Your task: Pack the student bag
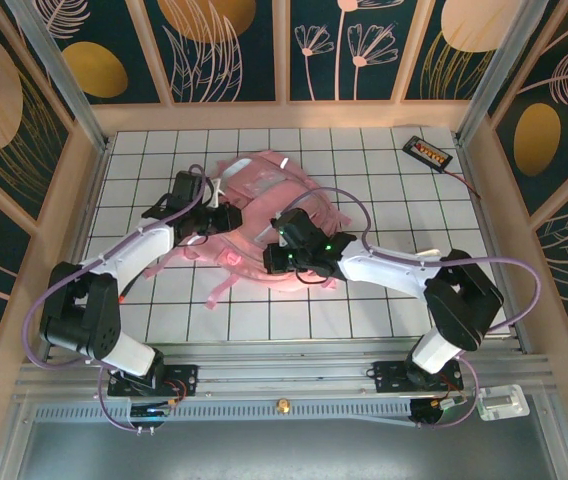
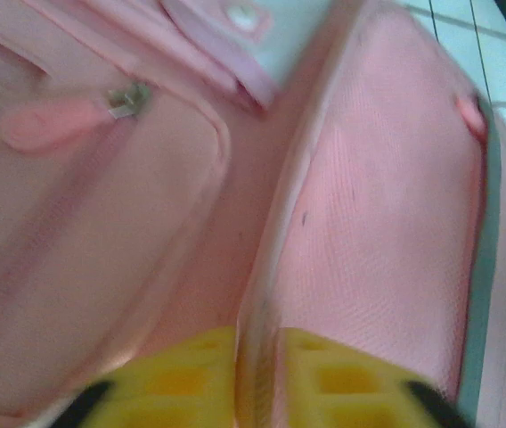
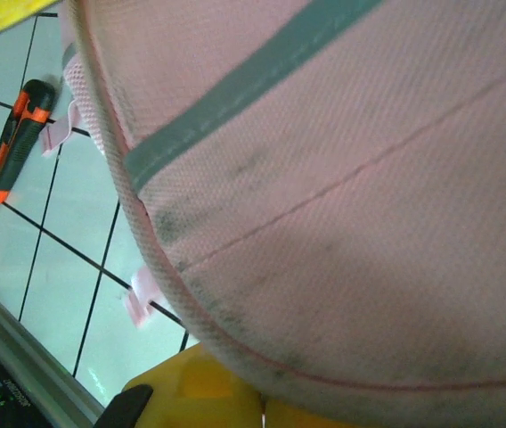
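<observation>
The student bag [image 1: 264,190], a soft pink backpack, lies crumpled in the middle of the tiled table. In the left wrist view a pink zip pull [image 2: 48,125] lies on the bag's front pocket [image 2: 102,223]. My left gripper [image 1: 216,216] is at the bag's left side. Its yellow fingers [image 2: 182,374] press on a pale piped edge of the bag [image 2: 262,294]. My right gripper [image 1: 282,256] is at the bag's near edge. Its yellow fingers [image 3: 208,392] are shut together, and a pink mesh panel with a grey strip [image 3: 262,71] covers their tips.
An orange and black utility knife [image 3: 17,143] lies on the tiles beside the bag. A black device with a cable [image 1: 429,152] sits at the back right. Loose pink straps [image 1: 219,290] trail toward the near edge. Wooden walls [image 1: 294,115] enclose the table.
</observation>
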Tool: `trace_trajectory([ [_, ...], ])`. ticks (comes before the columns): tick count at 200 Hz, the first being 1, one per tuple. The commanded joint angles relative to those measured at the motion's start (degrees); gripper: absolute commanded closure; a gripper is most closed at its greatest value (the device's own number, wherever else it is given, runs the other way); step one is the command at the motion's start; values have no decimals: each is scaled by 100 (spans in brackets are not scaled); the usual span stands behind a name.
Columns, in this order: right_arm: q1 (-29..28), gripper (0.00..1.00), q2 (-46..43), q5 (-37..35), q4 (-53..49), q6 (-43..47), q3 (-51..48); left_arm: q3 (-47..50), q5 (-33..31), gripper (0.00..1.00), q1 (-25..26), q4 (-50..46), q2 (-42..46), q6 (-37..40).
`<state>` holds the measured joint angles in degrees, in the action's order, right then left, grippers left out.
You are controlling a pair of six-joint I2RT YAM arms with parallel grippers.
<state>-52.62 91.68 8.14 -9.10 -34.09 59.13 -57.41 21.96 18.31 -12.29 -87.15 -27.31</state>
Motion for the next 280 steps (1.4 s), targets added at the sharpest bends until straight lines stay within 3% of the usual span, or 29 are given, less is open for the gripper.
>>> trace_trajectory([
  [1,-33,100,24,124,-168,-109,161,61,16,58,-117,267,334,-136],
  [13,6,100,0,118,-192,-107,155,467,258,51,-120,555,609,-522],
  [50,56,100,35,170,-192,-32,232,1666,965,48,-108,1904,1253,-2049],
  [104,59,100,61,230,-92,3,226,2411,1329,43,12,3298,1234,-3589],
  [160,57,100,8,248,18,-37,116,2137,1332,44,350,3901,534,-4133],
  [184,59,100,5,250,22,-10,140,2163,1346,54,380,4007,351,-4146],
  [218,84,100,-61,149,-91,27,112,2244,1292,100,383,4036,335,-3987],
  [280,738,100,-825,20,-576,263,-352,1551,682,100,243,2057,651,-2339],
])
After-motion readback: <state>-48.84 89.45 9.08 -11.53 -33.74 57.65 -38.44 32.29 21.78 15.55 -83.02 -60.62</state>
